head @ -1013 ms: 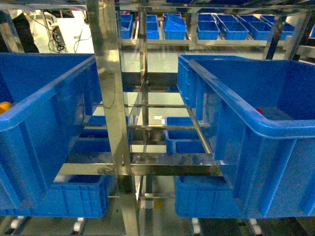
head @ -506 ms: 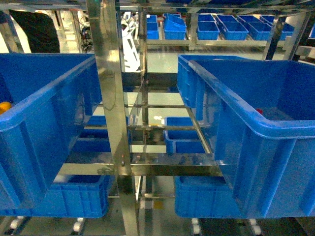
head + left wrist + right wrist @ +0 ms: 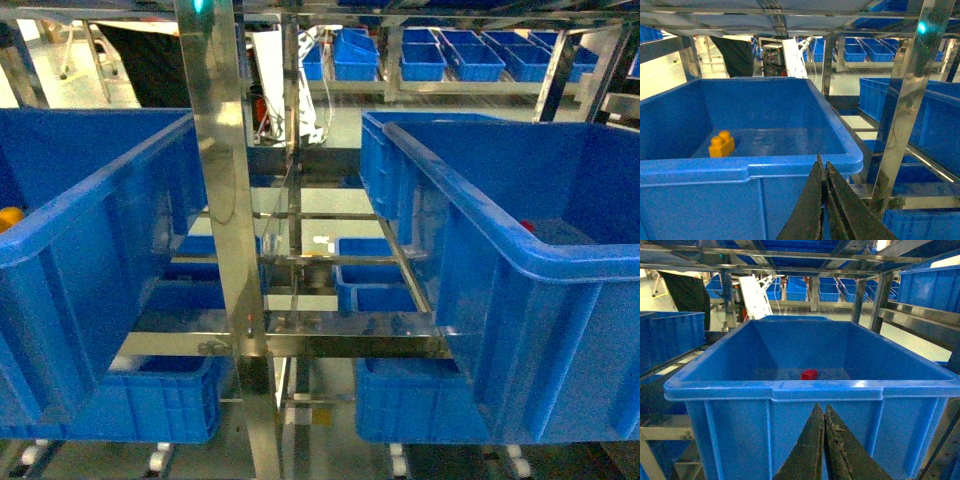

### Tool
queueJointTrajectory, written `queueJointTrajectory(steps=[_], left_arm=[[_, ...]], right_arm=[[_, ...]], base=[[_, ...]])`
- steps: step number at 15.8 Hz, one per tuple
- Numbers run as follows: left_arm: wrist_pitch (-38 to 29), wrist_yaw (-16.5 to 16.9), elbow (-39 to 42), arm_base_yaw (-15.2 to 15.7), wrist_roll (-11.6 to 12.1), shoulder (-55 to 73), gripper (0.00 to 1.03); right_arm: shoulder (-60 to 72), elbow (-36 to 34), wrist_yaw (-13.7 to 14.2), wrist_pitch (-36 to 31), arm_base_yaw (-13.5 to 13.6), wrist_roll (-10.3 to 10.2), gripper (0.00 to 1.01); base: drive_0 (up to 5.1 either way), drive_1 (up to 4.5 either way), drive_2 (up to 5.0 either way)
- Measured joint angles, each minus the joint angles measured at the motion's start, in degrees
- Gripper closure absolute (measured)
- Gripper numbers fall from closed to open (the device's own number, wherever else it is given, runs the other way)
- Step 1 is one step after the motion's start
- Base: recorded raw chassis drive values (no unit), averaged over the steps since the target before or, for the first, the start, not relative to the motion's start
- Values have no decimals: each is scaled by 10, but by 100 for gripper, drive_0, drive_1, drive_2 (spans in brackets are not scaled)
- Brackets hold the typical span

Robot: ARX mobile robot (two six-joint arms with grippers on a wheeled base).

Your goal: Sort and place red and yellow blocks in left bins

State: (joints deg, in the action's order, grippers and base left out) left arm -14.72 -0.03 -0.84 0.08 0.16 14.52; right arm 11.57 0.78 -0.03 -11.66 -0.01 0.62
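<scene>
Blocks come first: a small orange-yellow plastic brick with two round studs (image 3: 721, 144) sits on the floor of the large deep bright-blue plastic tub on the left (image 3: 790, 167), beyond and to the left of the left pincer (image 3: 824, 172), whose dark fingers are pressed together with nothing between them, just outside the tub's near rim. A small red plastic block (image 3: 809, 374) lies on the floor of the matching blue tub on the right (image 3: 805, 390), straight ahead of and beyond the right pincer (image 3: 821, 415), which is likewise closed and empty below that tub's near wall.

Judging by this, the yellow brick is already where it belongs, while the red one is not yet picked. The next move would call for the right pincer to rise over the rim, open, and descend onto the red block.

Each tub holds only its one block. Smaller blue crates (image 3: 380, 290) sit on the shiny metal rack (image 3: 225, 200) below and behind.
</scene>
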Motion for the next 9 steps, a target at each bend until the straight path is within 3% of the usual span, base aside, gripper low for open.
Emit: queueJointTrajectory(steps=[2, 4, 5, 6, 9], left_arm=[[23, 0, 0, 0, 0, -22, 101], [44, 0, 0, 0, 0, -42, 101], [57, 0, 0, 0, 0, -51, 101], [135, 1, 0, 0, 0, -104, 101], [152, -1, 0, 0, 0, -139, 101]], right_arm=[[-19, 0, 0, 19, 0, 0, 99], [-110, 0, 0, 118, 0, 0, 99], [-112, 2, 0, 113, 0, 0, 99], [-112, 0, 0, 123, 0, 0, 99], [-113, 0, 0, 119, 0, 0, 99]], base=[[0, 0, 0], [0, 0, 0], [0, 0, 0], [0, 0, 0], [0, 0, 0]])
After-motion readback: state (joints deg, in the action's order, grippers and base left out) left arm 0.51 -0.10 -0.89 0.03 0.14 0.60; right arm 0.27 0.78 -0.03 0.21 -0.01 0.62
